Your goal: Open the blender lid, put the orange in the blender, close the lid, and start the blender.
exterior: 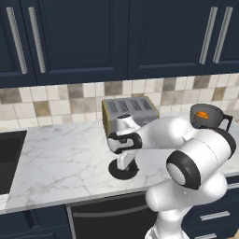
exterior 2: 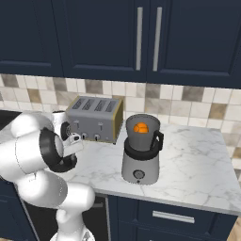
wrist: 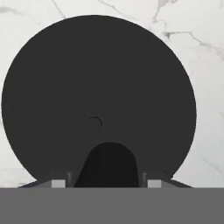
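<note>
Since the orange (exterior 2: 140,128) already sits in the open blender (exterior 2: 140,153) at right, closing is the step in hand. Left: lid (exterior: 123,170) flat on the counter (exterior: 60,158), my gripper (wrist: 103,183) clenched on its knob. Next: lift, carry right, seat squarely. Fingertips mostly hidden.

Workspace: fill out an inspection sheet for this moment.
Surface: white marble counter.
Job's things: blender open-topped, orange inside the jar; blender lid flat on the counter, left of the blender.
Clutter: silver toaster against the backsplash.
Grippers: gripper down on the lid, shut on its centre knob.
Cables: nothing seen.
Surroundings: navy cabinets, tiled backsplash.
</note>
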Tool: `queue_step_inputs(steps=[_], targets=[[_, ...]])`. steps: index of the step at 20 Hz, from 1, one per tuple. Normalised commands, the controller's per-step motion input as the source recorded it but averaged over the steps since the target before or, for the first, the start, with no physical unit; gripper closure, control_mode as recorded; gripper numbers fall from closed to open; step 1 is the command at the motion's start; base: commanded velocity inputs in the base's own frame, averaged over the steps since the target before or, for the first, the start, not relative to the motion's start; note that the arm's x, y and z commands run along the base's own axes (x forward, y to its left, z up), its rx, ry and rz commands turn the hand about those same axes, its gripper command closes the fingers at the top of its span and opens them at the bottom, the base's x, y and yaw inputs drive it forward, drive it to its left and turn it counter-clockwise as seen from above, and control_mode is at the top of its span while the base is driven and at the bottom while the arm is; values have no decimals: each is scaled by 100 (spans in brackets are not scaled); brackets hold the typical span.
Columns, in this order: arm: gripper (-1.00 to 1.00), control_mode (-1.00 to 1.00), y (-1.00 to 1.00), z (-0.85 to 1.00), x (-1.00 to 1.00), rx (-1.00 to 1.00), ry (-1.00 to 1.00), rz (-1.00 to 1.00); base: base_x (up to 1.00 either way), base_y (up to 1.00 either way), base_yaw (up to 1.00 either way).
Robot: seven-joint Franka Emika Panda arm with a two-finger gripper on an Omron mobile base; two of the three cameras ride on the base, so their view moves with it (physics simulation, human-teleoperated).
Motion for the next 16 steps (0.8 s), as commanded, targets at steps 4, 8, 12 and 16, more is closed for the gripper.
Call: queue_step_inputs(steps=[4,8,12,16], targets=[[100,-100,-14,4,-37,2,-5,-1,0,0,0],[100,-100,-53,49,-57,4,-13,-3,0,0,0],[100,-100,-59,83,-33,1,-10,-7,0,0,0],[100,-100,-61,100,-16,0,-4,-9,0,0,0]])
